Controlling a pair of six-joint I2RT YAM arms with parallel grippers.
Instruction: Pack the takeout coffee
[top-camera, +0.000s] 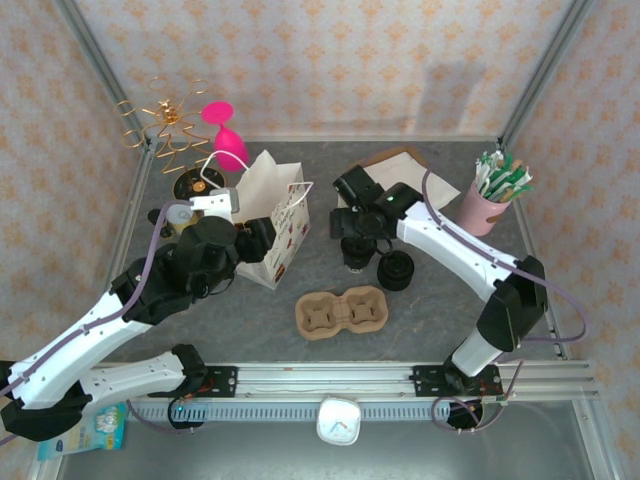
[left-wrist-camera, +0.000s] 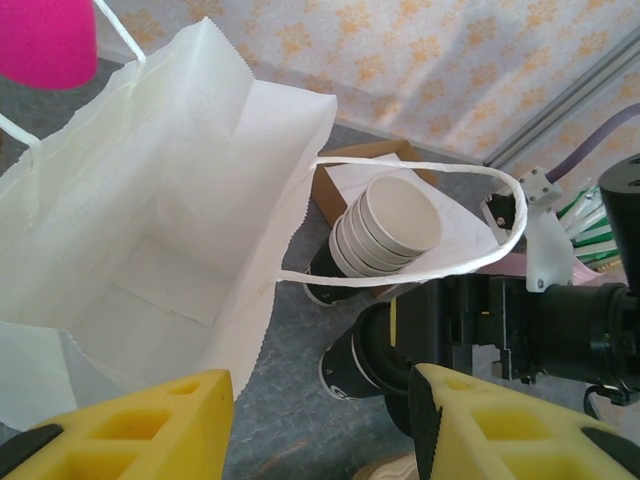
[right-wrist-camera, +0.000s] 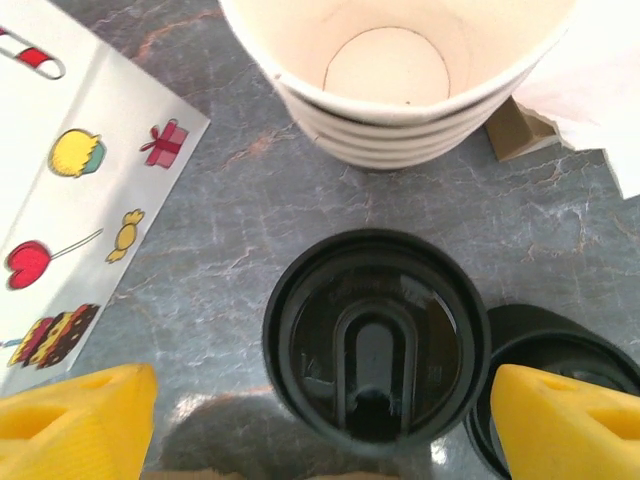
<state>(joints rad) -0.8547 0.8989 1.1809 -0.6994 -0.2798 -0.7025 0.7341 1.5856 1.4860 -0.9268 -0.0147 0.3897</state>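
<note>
Step in hand: the pickup, approach stage. R gripper (right-wrist-camera: 320, 415) hangs straight over the coffee cup (right-wrist-camera: 375, 340). Its fingers are spread wide, w/ a yellow pad (right-wrist-camera: 75, 415) on either side of the black lid and table showing in the gaps, so nothing's grasped yet.

The cup stands upright mid-table, just beside the stack of lidless cups (right-wrist-camera: 400, 150). The loose lids (right-wrist-camera: 570, 350) are right up against its other side; touching or not, can't tell. The cardboard carrier (top-camera: 342, 312) lies nearer the arms, close to the cup but apart from it, both slots bare.

L gripper (left-wrist-camera: 320, 430) sits at the mouth of the paper bag (left-wrist-camera: 200, 150), fingers about half apart and clamped on nothing I can see. The bag's side wall runs down by one finger. The bag stands open and the inside looks bare.

Next move, I reckon: the R arm drops till the pads bracket the paper wall below the lid, then closes gently. Squeeze too hard & the cup buckles or the lid pops. It's tight in there, too: w/ fingers this wide, one could clip the lids or the cup stack on the way down. After that, a straight lift and across to a carrier slot, prob.
</note>
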